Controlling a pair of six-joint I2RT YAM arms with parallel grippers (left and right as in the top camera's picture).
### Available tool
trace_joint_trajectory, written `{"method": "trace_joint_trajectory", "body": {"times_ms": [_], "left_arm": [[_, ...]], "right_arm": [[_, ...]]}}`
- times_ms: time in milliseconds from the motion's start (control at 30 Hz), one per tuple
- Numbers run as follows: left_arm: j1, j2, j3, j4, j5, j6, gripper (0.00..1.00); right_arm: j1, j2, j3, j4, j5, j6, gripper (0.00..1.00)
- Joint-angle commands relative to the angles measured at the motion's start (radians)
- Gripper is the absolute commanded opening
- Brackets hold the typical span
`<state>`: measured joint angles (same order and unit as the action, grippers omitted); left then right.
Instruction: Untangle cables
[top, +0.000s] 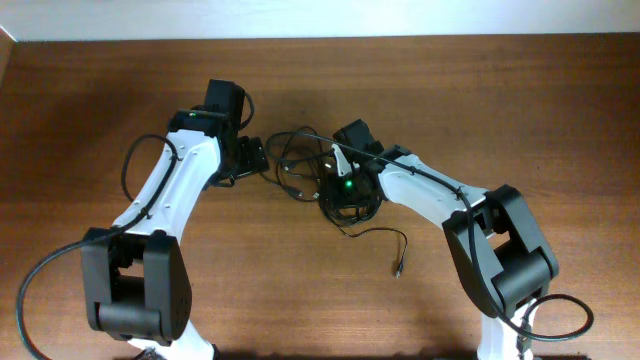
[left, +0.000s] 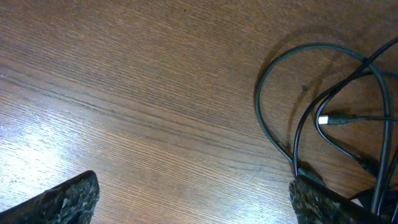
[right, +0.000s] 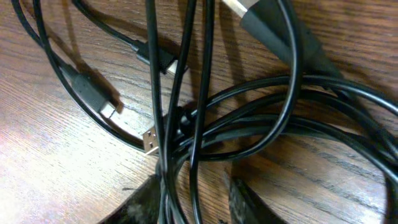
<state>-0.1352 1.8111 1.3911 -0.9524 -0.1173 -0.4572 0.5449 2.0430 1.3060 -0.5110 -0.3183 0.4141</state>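
The cables (top: 300, 165) lie as a black tangle at the table's middle, between my two arms. One loose end with a small plug (top: 398, 268) trails toward the front. My right gripper (top: 345, 203) is down in the tangle. In the right wrist view its jaws (right: 196, 186) are narrowed on several straight strands (right: 163, 93), with crossing loops and a silver-tipped plug (right: 149, 140) just beyond. My left gripper (top: 252, 158) stands wide open at the tangle's left edge. In its view (left: 193, 186) bare wood lies between the fingers, and a cable loop (left: 267, 81) and a plug (left: 324, 120) lie to the right.
The brown wooden table (top: 560, 110) runs to a pale wall at the back. Thick black arm cables loop beside both bases, left (top: 30, 290) and right (top: 565, 320). The left arm's own cable (top: 135, 160) arches out on the left.
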Motion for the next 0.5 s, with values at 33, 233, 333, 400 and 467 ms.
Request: {"method": "trace_joint_trajectory", "body": {"times_ms": [33, 233, 333, 400, 467], "left_arm": [[-0.001, 0.005, -0.009, 0.000, -0.014, 0.002, 0.99], [-0.002, 0.005, -0.009, 0.000, -0.014, 0.002, 0.99], [-0.001, 0.005, -0.009, 0.000, -0.014, 0.002, 0.99], [-0.001, 0.005, -0.009, 0.000, -0.014, 0.002, 0.99], [-0.001, 0.005, -0.009, 0.000, -0.014, 0.002, 0.99]], "right_arm": [[0.023, 0.045, -0.050, -0.024, 0.106, 0.136, 0.29], [0.135, 0.045, -0.050, -0.013, 0.330, 0.197, 0.30], [0.127, 0.045, -0.050, -0.018, 0.325, 0.209, 0.15], [0.121, 0.045, -0.050, -0.024, 0.317, 0.208, 0.15], [0.113, 0.045, -0.050, -0.024, 0.302, 0.208, 0.24]]}}
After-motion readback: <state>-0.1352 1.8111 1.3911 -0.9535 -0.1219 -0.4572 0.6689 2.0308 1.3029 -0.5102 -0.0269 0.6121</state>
